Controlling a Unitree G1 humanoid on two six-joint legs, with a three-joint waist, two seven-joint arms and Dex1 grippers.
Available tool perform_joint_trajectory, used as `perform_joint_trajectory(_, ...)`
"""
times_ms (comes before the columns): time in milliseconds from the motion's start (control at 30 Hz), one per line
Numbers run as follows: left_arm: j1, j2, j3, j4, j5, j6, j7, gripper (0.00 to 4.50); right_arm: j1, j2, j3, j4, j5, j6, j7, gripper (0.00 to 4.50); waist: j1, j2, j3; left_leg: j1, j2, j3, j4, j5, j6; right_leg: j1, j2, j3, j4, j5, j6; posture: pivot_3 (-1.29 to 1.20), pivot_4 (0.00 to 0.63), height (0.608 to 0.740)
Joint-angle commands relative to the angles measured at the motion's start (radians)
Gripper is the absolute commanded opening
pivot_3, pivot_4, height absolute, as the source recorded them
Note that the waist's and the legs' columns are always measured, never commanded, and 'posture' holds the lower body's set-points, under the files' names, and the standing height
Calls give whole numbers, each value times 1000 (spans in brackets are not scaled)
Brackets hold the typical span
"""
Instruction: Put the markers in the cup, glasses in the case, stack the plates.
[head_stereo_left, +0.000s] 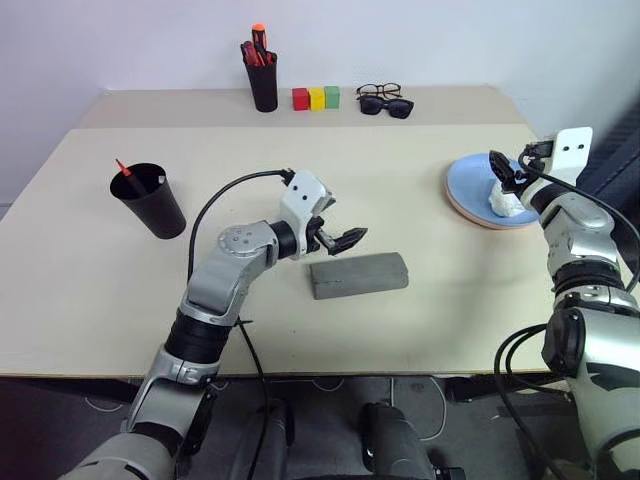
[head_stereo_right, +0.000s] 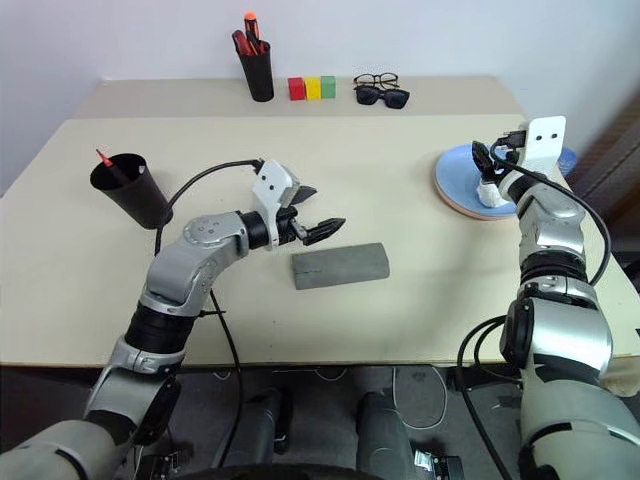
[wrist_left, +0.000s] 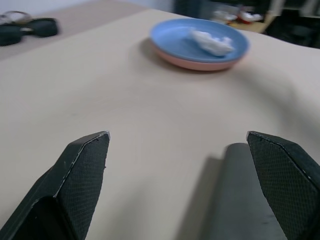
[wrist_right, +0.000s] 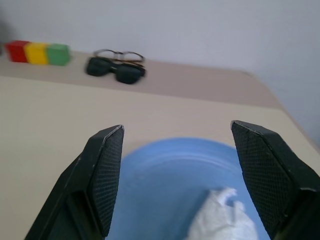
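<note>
Near bench (head_stereo_left: 80, 300) centre, grey case (head_stereo_left: 359, 275) lies shut, left tool (head_stereo_left: 345, 239) spread just above its 10 o'clock end, holding nothing. At 2 o'clock, blue plate (head_stereo_left: 470, 185) sits stacked on pink plate (wrist_left: 192, 64) with a white crumpled lump (wrist_left: 212, 42) on top; right tool (head_stereo_left: 505, 170) hovers over it, fingers (wrist_right: 107, 175) spread, empty. Black cup (head_stereo_left: 150, 200) at 10 o'clock has a red marker (head_stereo_left: 124, 169) sticking out; pen holder (head_stereo_left: 263, 80), colour blocks (head_stereo_left: 316, 98), spare glasses (head_stereo_left: 378, 90) and sunglasses (head_stereo_left: 388, 106) line the 12 o'clock edge.
</note>
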Motion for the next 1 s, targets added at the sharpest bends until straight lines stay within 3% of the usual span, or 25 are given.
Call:
perform_joint_trajectory(33,65,24,43,-41,20,-125,21,4500,155,-6,-24,-294,93,69,111,3455,4,0,0,0,0,0,0,0,0,0,0,0,0,0,0,0,150,740)
perform_joint_trajectory(167,194,61,98,-80,21,-226,40,4500,490,-11,-43,-753,191,202,160,3455,4,0,0,-1,0,0,0,0,0,-1,0,0,0,0,0,0,150,740)
perform_joint_trajectory(333,369,73,189,-144,13,-370,82,4500,829,-41,-129,-1128,304,331,191,3455,3,1,-1,-1,0,0,2,0,0,-1,-1,0,0,-2,-4,0,150,740)
perform_joint_trajectory(633,603,160,293,-290,-82,-387,24,4500,1146,-70,-263,-1251,349,345,305,3455,4,0,-2,0,2,2,-1,-2,-3,0,-1,0,-7,-3,-6,0,150,740)
perform_joint_trajectory(1000,606,200,295,-306,-127,-347,0,4500,1168,-57,-272,-1234,333,329,305,3455,5,1,-3,-3,2,4,-1,-3,-4,1,-2,0,-15,-2,-6,0,150,740)
